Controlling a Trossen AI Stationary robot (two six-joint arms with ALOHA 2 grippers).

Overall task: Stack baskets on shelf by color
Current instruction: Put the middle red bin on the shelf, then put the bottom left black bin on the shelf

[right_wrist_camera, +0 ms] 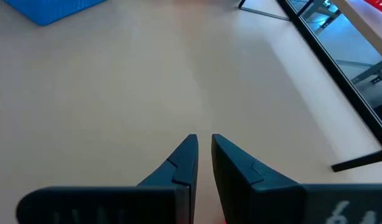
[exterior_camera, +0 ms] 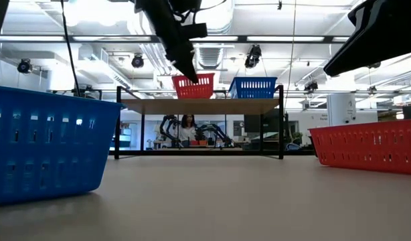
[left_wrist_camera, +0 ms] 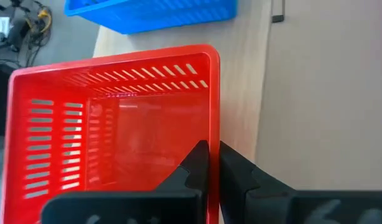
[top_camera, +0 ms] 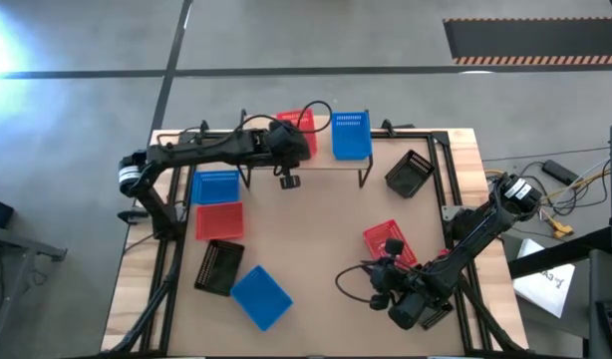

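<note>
A red basket [left_wrist_camera: 116, 124] sits on the light-wood shelf [top_camera: 316, 160], with a blue basket [top_camera: 352, 135] beside it on the plank. My left gripper [left_wrist_camera: 213, 155] is over the red basket's near wall and is shut on it. My right gripper [right_wrist_camera: 203, 146] hovers shut over bare tabletop near the table's near right corner, touching nothing. On the table lie a blue basket [top_camera: 215, 186], a red one [top_camera: 218, 220], a black one [top_camera: 218, 266], another blue [top_camera: 260, 296], another red [top_camera: 391, 241] and another black [top_camera: 408, 173]. My left gripper pinches the red basket's near side wall at its rim [left_wrist_camera: 214, 134], one finger inside the basket and one outside. The fingers come from above, slanting down from the table's left. The basket is upright, with its bottom on the shelf plank [left_wrist_camera: 241, 93].
The shelf stands on thin black legs [exterior_camera: 118, 124] at the table's far edge. A black frame rail [right_wrist_camera: 328, 56] runs along the table's right side. Open tabletop lies in the middle [top_camera: 316, 229]. A person shows in the room beyond the shelf [exterior_camera: 187, 128].
</note>
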